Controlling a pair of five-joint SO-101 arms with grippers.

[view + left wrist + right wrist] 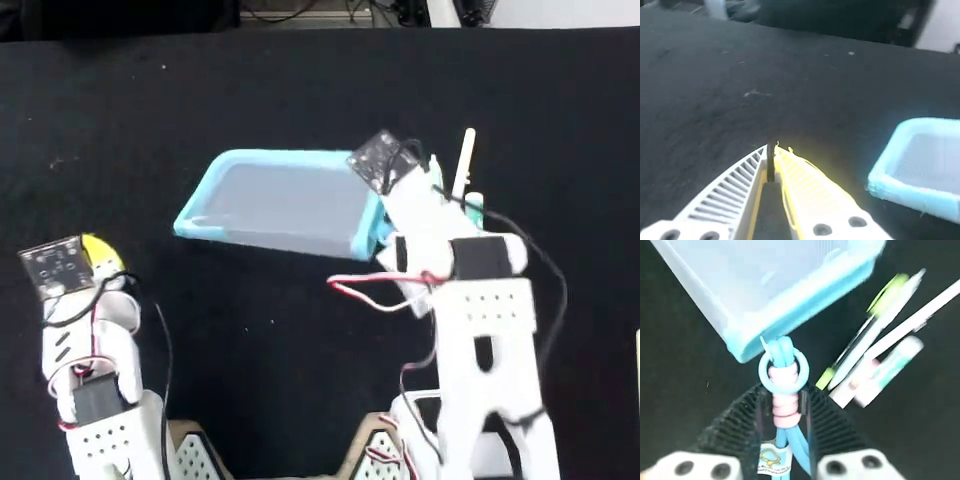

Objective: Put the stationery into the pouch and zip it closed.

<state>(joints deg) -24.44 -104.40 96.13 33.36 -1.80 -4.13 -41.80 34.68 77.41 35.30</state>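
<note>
Your right fingers (832,427) are pinching the zip pull (784,371), a blue cord with a ring and a pink bead, at one end of the light blue pouch (280,205). The pouch lies near the middle of the black worktop (250,350). The pens (880,350) lie in a loose bunch on the worktop just beside that same end, outside the pouch. Your left fingers (810,190) are pressed together with nothing between them, over bare worktop off the pouch's other end and not touching it.

Pouch (280,205) end, pens (465,155) mostly hidden under right arm (480,300).
</note>
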